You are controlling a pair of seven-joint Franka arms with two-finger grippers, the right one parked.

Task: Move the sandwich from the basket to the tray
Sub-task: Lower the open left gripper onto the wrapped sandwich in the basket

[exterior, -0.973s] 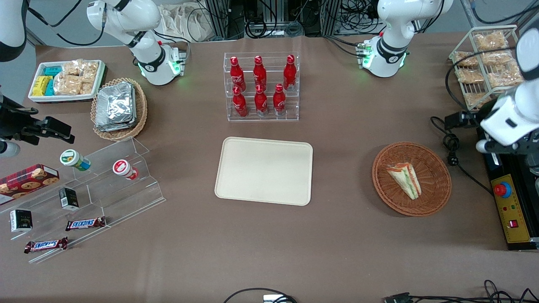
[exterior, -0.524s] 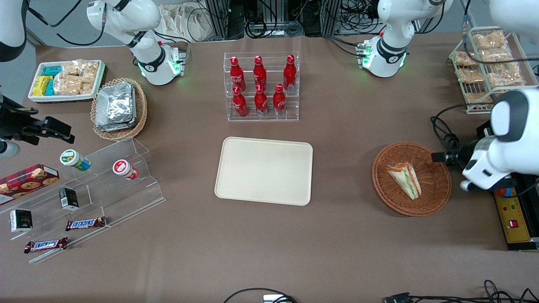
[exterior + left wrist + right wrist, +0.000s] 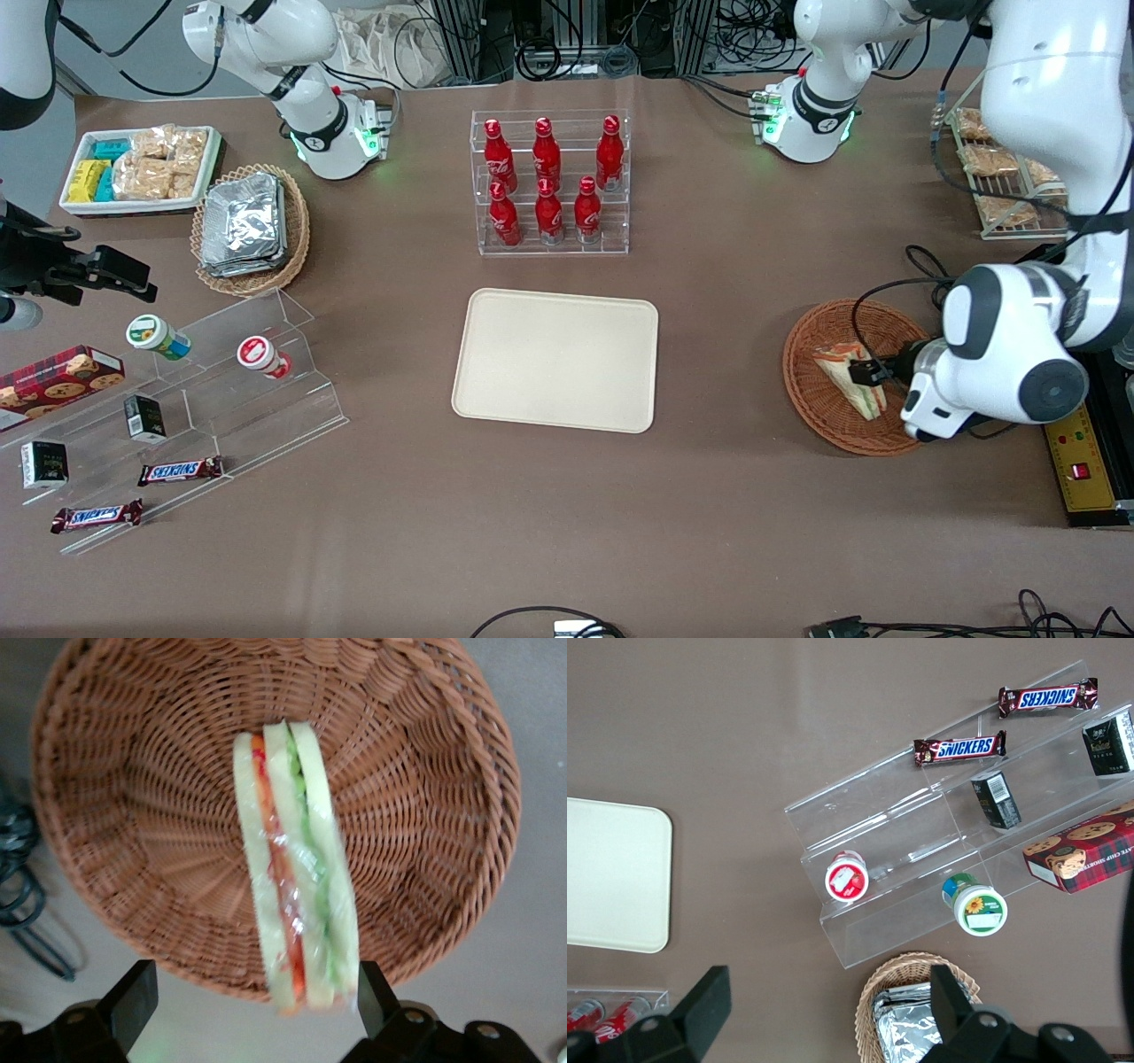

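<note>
The work surface is formed by a table (image 3: pixel 726 532) covered in brown cloth. Cables (image 3: pixel 567 44) and metal framing are seen along its farther edge.

I see the sandwich (image 3: pixel 849 376) lying in the basket (image 3: pixel 819 408), which sits toward the working arm's end of the table. My gripper (image 3: pixel 252 997) hangs over the basket, fingers spread to either side of the sandwich's near end, not touching it. The tray (image 3: pixel 556 359) lies mid-table, well apart from the basket, with the bottle rack (image 3: pixel 550 183) farther from the front camera.
</note>
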